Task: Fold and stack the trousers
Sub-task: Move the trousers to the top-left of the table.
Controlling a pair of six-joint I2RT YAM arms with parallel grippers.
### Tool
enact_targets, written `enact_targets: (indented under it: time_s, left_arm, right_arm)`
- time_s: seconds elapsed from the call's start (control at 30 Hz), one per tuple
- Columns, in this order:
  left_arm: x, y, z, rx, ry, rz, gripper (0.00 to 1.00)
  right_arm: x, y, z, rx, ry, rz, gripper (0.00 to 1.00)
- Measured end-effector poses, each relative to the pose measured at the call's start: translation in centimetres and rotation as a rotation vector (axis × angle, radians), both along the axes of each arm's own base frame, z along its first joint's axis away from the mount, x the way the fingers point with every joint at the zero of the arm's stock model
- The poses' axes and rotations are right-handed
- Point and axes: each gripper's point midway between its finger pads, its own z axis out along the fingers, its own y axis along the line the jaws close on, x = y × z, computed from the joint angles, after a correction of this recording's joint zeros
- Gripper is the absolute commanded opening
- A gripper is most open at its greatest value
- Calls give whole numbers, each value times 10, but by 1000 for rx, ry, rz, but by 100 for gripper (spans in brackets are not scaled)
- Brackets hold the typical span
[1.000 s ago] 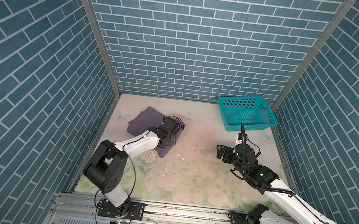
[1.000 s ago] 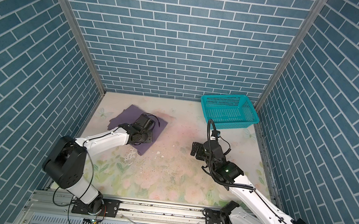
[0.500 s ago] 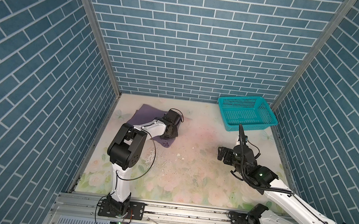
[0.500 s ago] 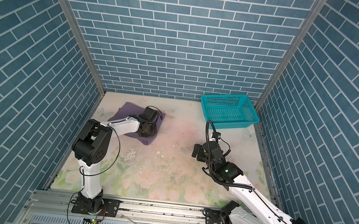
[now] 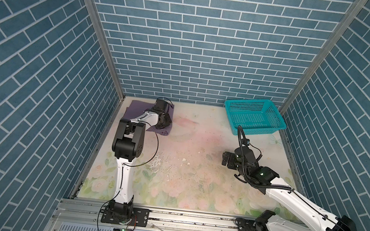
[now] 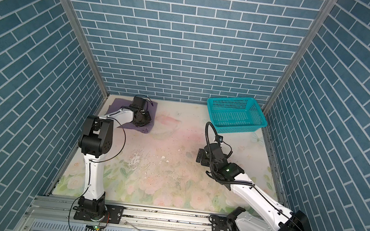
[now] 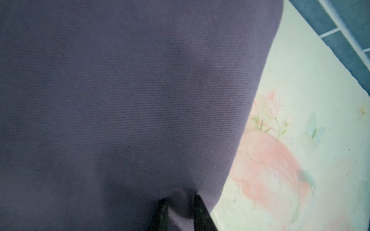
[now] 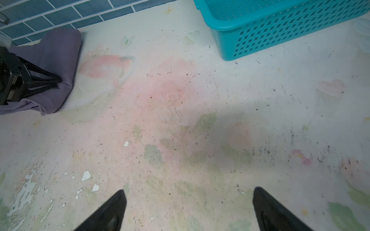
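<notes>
The muted-purple trousers (image 5: 135,107) (image 6: 119,104) lie folded into a compact bundle in the table's back left corner, close to the back wall. My left gripper (image 5: 163,122) (image 6: 143,120) rests on the bundle's right side. In the left wrist view its narrow jaws (image 7: 180,200) pinch a small ridge of the cloth (image 7: 140,100). The right wrist view shows the bundle (image 8: 60,52) with the left gripper's fingers (image 8: 46,77) on it. My right gripper (image 5: 226,158) (image 6: 200,157) (image 8: 189,193) hovers over the bare table at centre right, open, with nothing between its fingers.
A teal plastic basket (image 5: 247,101) (image 6: 231,98) (image 8: 260,36) stands empty at the back right corner. Blue brick-pattern walls close in the table on three sides. The floral tabletop (image 5: 188,159) is scuffed, with flaking patches at centre front.
My left arm has drawn the folded trousers back and left, from mid-left toward the back corner, and its elbow has come down. The right arm has hardly moved.
</notes>
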Motion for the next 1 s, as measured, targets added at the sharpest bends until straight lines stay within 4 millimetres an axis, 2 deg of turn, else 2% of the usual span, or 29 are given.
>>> enact_targets:
  time_s: [0.1, 0.2, 0.27, 0.37, 0.43, 0.5, 0.57, 0.73, 0.83, 1.0]
  left_arm:
    - [-7, -1, 7, -10, 7, -5, 29]
    - [-31, 0, 26, -19, 2, -6, 34]
    - [-49, 0, 48, -25, -26, -7, 34]
    - [-64, -9, 79, -41, -89, -27, 33]
    - [-68, -19, 87, -55, -116, -47, 28]
    - [-69, -27, 81, -64, -111, -65, 21]
    - [-72, -32, 62, -65, -69, -72, 13]
    - [-76, -29, 10, -40, 43, -54, 0]
    - [-67, -29, -6, -25, 78, -43, 0]
    - [-59, -27, -11, -32, 86, -6, 0]
  right_arm:
    - [0, 1, 0, 8, 2, 2, 98]
    - [-1, 2, 2, 19, 1, 7, 99]
    - [-1, 2, 3, 29, 1, 2, 99]
    - [0, 3, 6, 36, 2, -4, 99]
    - [2, 5, 12, 47, -4, -6, 99]
    - [3, 7, 16, 57, -9, -6, 99]
    - [3, 7, 16, 66, -5, -10, 98]
    - [2, 4, 14, 61, 5, -22, 99]
    - [3, 2, 14, 57, 4, -31, 99]
    - [6, -2, 9, 40, 14, -46, 99]
